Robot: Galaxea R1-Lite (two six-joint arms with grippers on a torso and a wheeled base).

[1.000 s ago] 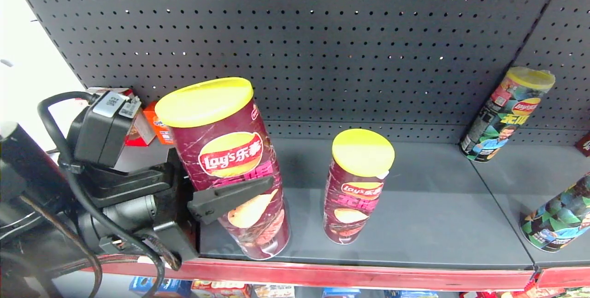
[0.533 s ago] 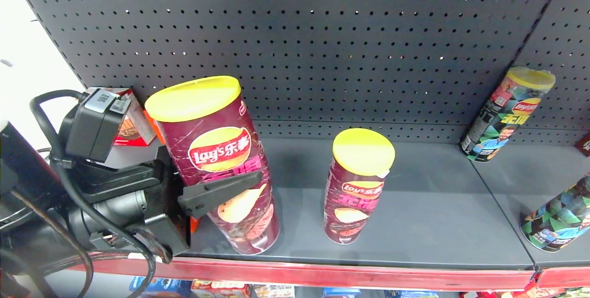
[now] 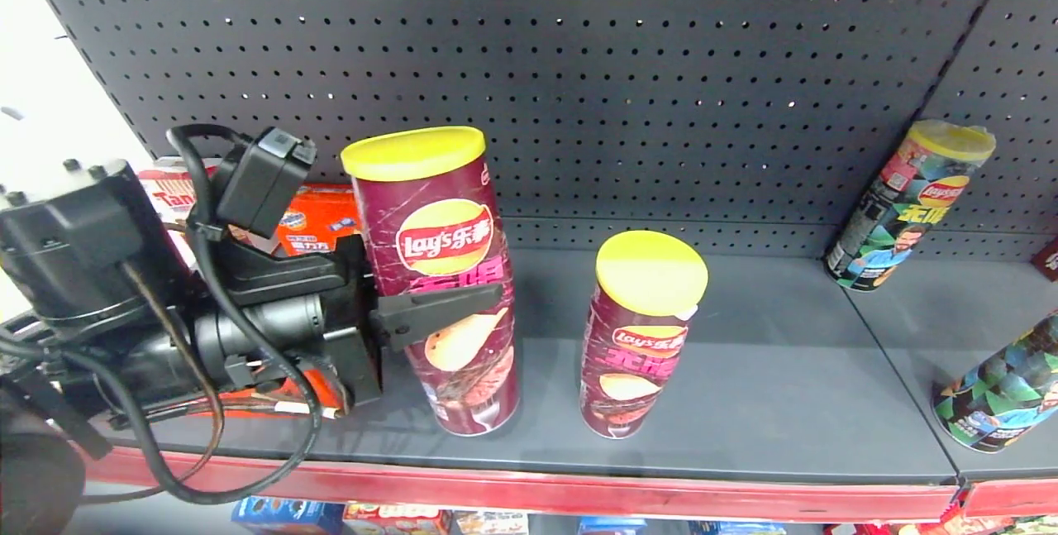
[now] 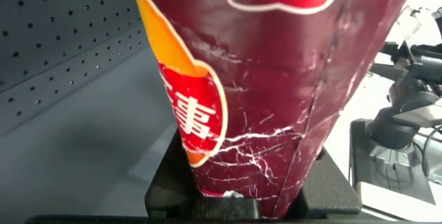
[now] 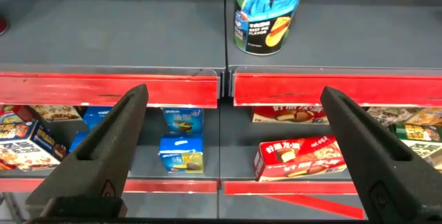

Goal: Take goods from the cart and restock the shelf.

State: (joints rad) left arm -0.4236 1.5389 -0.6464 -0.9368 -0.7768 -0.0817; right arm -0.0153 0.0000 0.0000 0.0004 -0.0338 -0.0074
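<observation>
A tall maroon chip can (image 3: pixel 438 270) with a yellow lid is held nearly upright at the left front of the dark shelf (image 3: pixel 760 403), its base above the shelf board. My left gripper (image 3: pixel 450 308) is shut on its middle; one black finger (image 3: pixel 434 316) crosses the front and the other is hidden behind. The same can (image 4: pixel 276 79) looms close in the left wrist view. A second maroon can (image 3: pixel 640 336) stands just to its right, apart from it. My right gripper (image 5: pixel 235 162) hangs open in front of the red shelf edge (image 5: pixel 110 89), holding nothing.
A green-and-black can (image 3: pixel 905 204) leans on the pegboard at the back right, and another (image 3: pixel 1000 394) stands at the right edge. Orange and red boxes (image 3: pixel 318 217) sit behind my left arm. Snack boxes (image 5: pixel 297 156) fill lower shelves. Bare shelf lies between the maroon and green cans.
My left arm has carried the held can to the right and deeper onto the shelf, and the can has gone from tilted to nearly upright. The other cans have stayed put.
</observation>
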